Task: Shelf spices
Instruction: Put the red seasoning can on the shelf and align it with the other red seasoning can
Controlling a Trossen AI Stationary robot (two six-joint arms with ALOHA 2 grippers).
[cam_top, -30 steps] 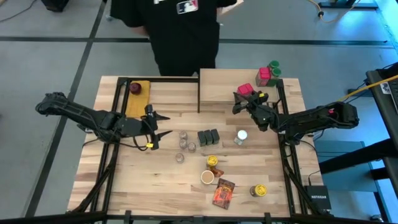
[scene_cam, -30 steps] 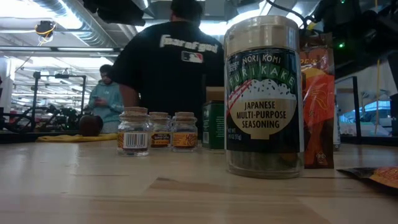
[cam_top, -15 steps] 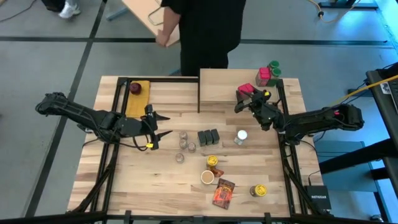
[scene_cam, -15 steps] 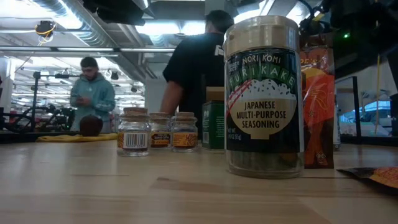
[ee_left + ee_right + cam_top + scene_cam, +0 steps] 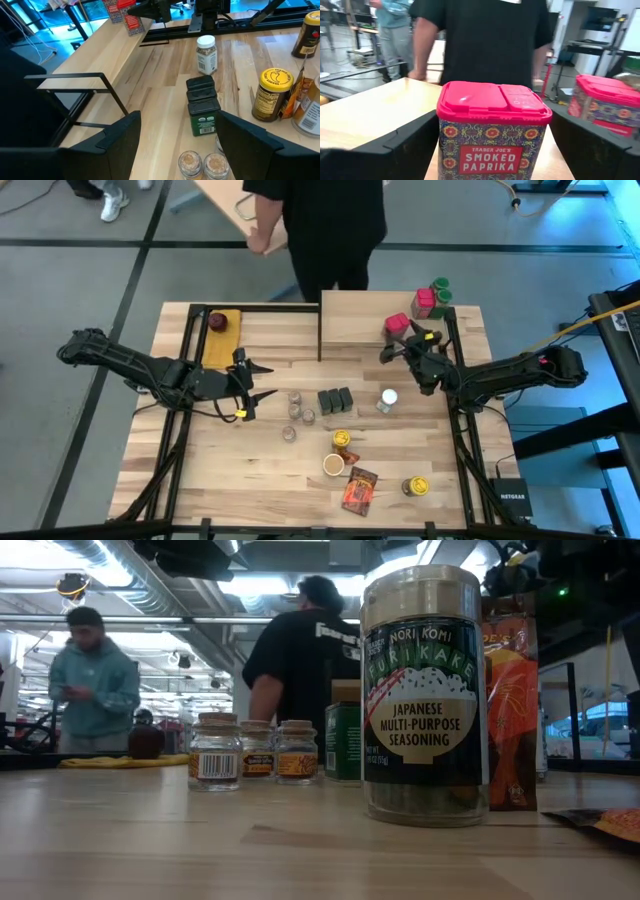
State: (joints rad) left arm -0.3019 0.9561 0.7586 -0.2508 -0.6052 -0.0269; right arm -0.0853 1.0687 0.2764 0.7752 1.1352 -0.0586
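As the right claw (image 5: 492,150) straddles it, the paprika box (image 5: 494,131) stands lidded.

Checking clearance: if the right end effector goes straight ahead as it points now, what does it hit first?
The smoked paprika tin on the shelf. It stands between the right end effector's open fingers; whether they touch it, I cannot tell.

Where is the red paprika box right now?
The paprika box stands on the shelf at the table's far right, between the right gripper's open fingers, near another red box.
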